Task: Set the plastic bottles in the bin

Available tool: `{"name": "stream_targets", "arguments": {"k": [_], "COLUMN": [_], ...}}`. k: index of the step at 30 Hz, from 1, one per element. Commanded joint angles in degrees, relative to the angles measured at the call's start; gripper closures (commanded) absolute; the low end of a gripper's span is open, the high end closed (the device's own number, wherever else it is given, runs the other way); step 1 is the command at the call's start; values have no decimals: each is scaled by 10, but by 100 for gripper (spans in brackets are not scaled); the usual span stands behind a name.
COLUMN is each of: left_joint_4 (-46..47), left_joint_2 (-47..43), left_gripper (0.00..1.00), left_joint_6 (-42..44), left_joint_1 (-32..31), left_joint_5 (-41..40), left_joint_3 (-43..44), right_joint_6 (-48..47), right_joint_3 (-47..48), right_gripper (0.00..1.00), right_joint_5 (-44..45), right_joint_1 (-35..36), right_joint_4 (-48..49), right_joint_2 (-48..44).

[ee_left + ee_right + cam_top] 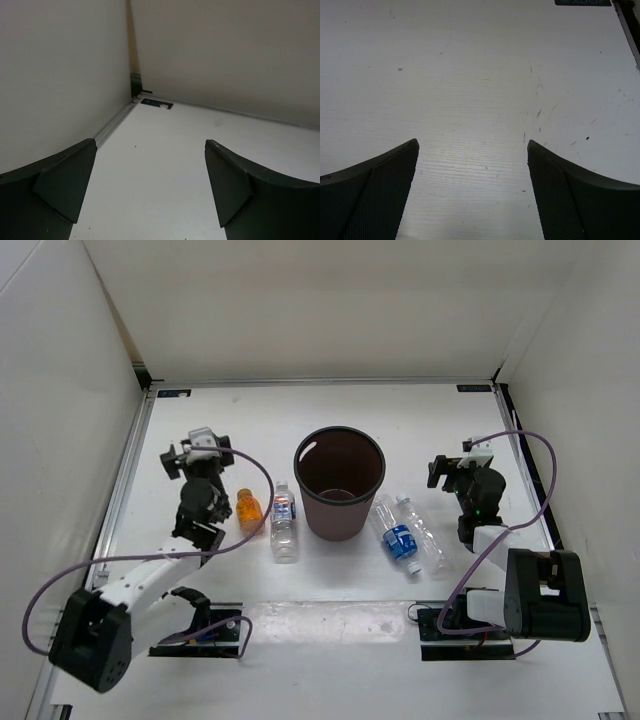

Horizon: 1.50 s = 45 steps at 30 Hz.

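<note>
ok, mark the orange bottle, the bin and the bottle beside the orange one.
orange bottle (249, 511), top external view, mid-body.
bin (336, 520), top external view, outer wall.
blue-white labelled bottle (285, 537), top external view, clear body.

In the lower left of the overhead view, the left arm (150, 578) is a white link between chunky black joint housings. The right arm (540, 600), lower right, matches it. A thin purple cable (30, 610) loops along each. Both are mounted on black base plates (215, 635). The left tool (150, 144) has smooth dark wedge-shaped fingers, and the right tool (472, 142) has mesh-textured ones.
</note>
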Motion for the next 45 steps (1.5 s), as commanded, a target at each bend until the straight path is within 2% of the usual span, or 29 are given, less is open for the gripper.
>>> {"name": "stream_targets", "arguments": {"k": [1, 5, 6, 8, 9, 10, 11, 12, 13, 14, 16, 17, 18, 19, 21, 22, 24, 25, 27, 28, 31, 34, 37, 39, 40, 41, 42, 43, 45], "left_joint_4": [-153, -61, -78, -242, -529, -608, -740, -797, -807, -802, -730, -716, -722, -734, -765, -777, -794, -795, -798, -808, -816, -832, -898, -927, -969, -1017, -1031, -1028, -953], "left_joint_2": [-52, -106, -137, -198, -228, -238, -235, -232, -228, -228, -257, -267, -279, -283, -283, -286, -293, -304, -315, -320, -315, -291, -225, -110, -74, 30, 57, 76, 84], "left_gripper": [0, 0, 0, 0, 0, 0, 0, 0, 0, 0, 0, 0, 0, 0, 0, 0, 0, 0, 0, 0, 0, 0, 0, 0, 0, 0, 0, 0, 0], "left_joint_6": [6, 27, 19, -93, -137, -223, -274, -266, -206, -141, -153, -209, -209, -203, -215, -215, -211, -212, -218, -217, -217, -223, -239, -243, -243, -268, -277, -299, -323], "left_joint_1": [-4, -3, -5, -4, -3, -3, -2, -2, -3, -20, -44, -46, -46, -46, -48, -47, -47, -49, -53, -58, -63, -65, -62, -49, -9, 10, 32, 107, 182], "left_joint_5": [-93, -174, -169, -107, -89, -72, 5, 44, 86, 191, 137, 132, 146, 143, 110, 111, 148, 155, 171, 174, 216, 250, 266, 318, 368, 393, 464, 554, 677], "left_joint_3": [56, 72, 79, 162, 242, 285, 389, 408, 416, 384, 336, 299, 301, 315, 325, 330, 339, 338, 338, 340, 344, 363, 404, 427, 484, 510, 542, 544, 509], "right_joint_6": [1, 0, 1, 0, 1, 0, 1, 1, 1, 2, 11, 18, 35, 68, 131, 149, 202, 291, 333, 337, 249, 248, 252, 249, 248, 248, 245, 241, 246], "right_joint_3": [18, 18, 18, 18, 17, 18, 17, 17, 17, 22, 34, 40, 54, 130, 205, 322, 404, 508, 554, 556, 509, 463, 469, 499, 524, 546, 572, 588, 624], "right_gripper": [10, 10, 10, 10, 10, 10, 10, 10, 10, 10, 10, 10, 10, 10, 10, 10, 10, 10, 10, 10, 10, 10, 10, 10, 10, 10, 10, 10, 10], "right_joint_5": [2, 5, 6, 9, 10, 11, 10, 10, 12, 18, 27, 55, 73, 167, 258, 280, 298, 317, 321, 233, 93, 47, 41, 55, 62, 105, 117, 126, 212], "right_joint_1": [0, 0, -4, 2, 3, 2, 2, 2, 3, 3, 1, 1, 2, 2, 30, 38, 50, 54, 50, 25, -17, 20, 84, 135, 147, 160, 188, 194, 220], "right_joint_4": [15, 15, 15, 16, 15, 15, 16, 15, 15, 14, -8, -29, -94, -212, -347, -537, -671, -854, -966, -989, -963, -957, -961, -987, -1000, -1021, -1042, -1059, -1122], "right_joint_2": [0, 0, 0, -1, -1, -1, -1, -1, -1, -1, -9, -21, -36, -56, -62, -52, -6, 3, 16, 16, -41, -121, -188, -194, -196, -190, -185, -169, -135]}}
